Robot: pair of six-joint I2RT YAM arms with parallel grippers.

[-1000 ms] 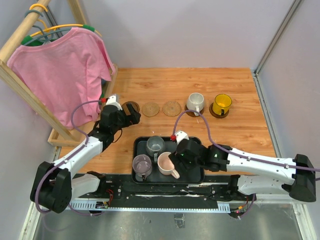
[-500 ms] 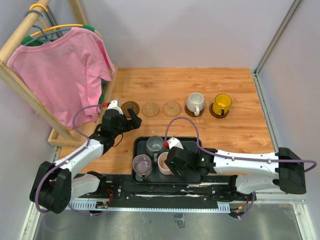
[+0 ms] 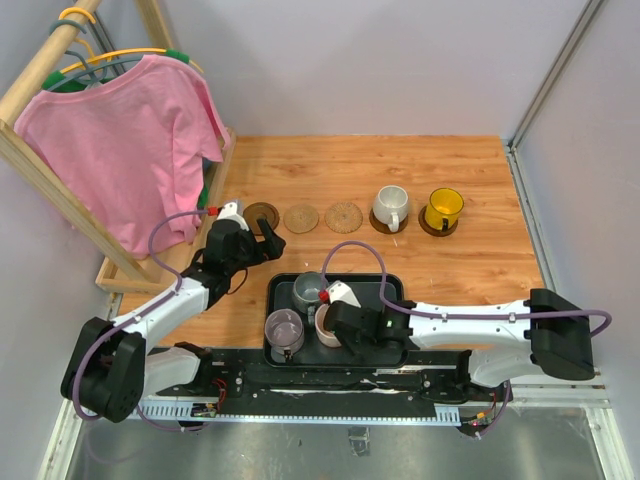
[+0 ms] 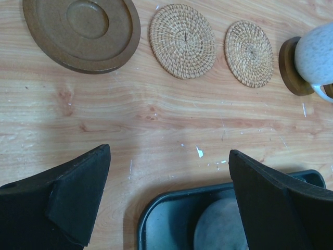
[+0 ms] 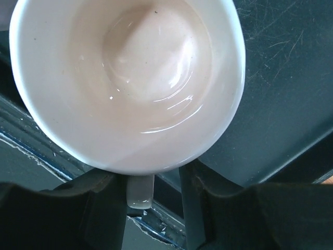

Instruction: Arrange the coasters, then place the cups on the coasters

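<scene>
On the table stand a dark brown coaster [image 3: 262,214] [image 4: 82,31] and two tan woven coasters [image 3: 300,218] [image 3: 343,215] in a row. Right of them, an off-white cup [image 3: 390,206] [image 4: 317,52] and a yellow cup [image 3: 443,208] each sit on a brown coaster. The black tray [image 3: 395,285] holds a grey-blue cup [image 3: 310,289], a mauve cup [image 3: 284,328] and a pale pink cup [image 5: 130,78]. My right gripper [image 5: 151,179] straddles the pink cup's handle [image 5: 139,191]; one finger touches it and a gap shows at the other. My left gripper [image 4: 169,156] hangs open just beyond the tray's far left corner.
A wooden clothes rack with a pink shirt [image 3: 120,140] stands at the left, close to my left arm. A wall edge [image 3: 530,200] bounds the table on the right. The tray's near rim [image 5: 281,94] runs just under the right gripper.
My right gripper came down at the pink cup and narrowed its jaws round the handle. The left gripper came down slightly and stayed open.
</scene>
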